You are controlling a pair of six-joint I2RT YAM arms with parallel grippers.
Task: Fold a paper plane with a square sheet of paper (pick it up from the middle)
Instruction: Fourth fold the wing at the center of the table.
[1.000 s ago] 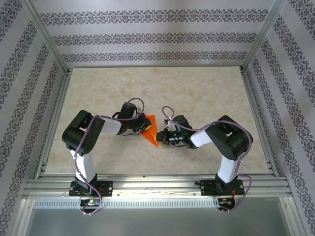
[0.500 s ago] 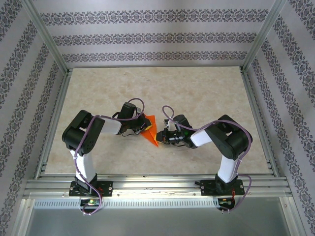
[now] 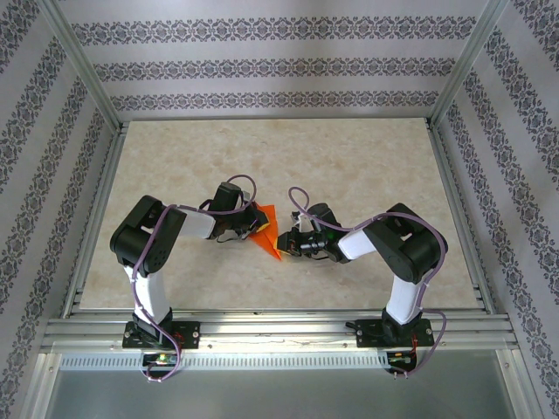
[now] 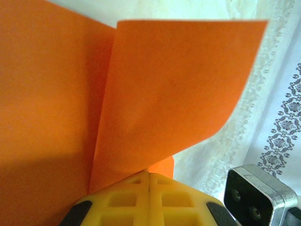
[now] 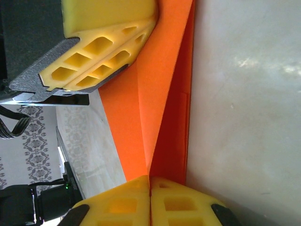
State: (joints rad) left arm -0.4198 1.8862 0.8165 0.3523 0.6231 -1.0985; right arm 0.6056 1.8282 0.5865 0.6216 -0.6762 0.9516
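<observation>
The orange sheet of paper [image 3: 267, 229] is folded into a pointed wedge and lies between my two grippers near the middle of the table. My left gripper [image 3: 254, 223] is shut on its left side. In the left wrist view the yellow fingertips [image 4: 136, 186] meet on the paper's edge, and a loose flap [image 4: 174, 84] curls up above them. My right gripper [image 3: 285, 243] is shut on the pointed lower end. In the right wrist view its jaws close on the crease of the paper [image 5: 162, 108], with the left gripper's fingers [image 5: 101, 52] pinching the far end.
The beige marbled tabletop [image 3: 349, 166] lies below, framed by aluminium rails [image 3: 279, 327] and patterned walls. The right arm's metal camera block [image 4: 256, 193] sits close to the left gripper.
</observation>
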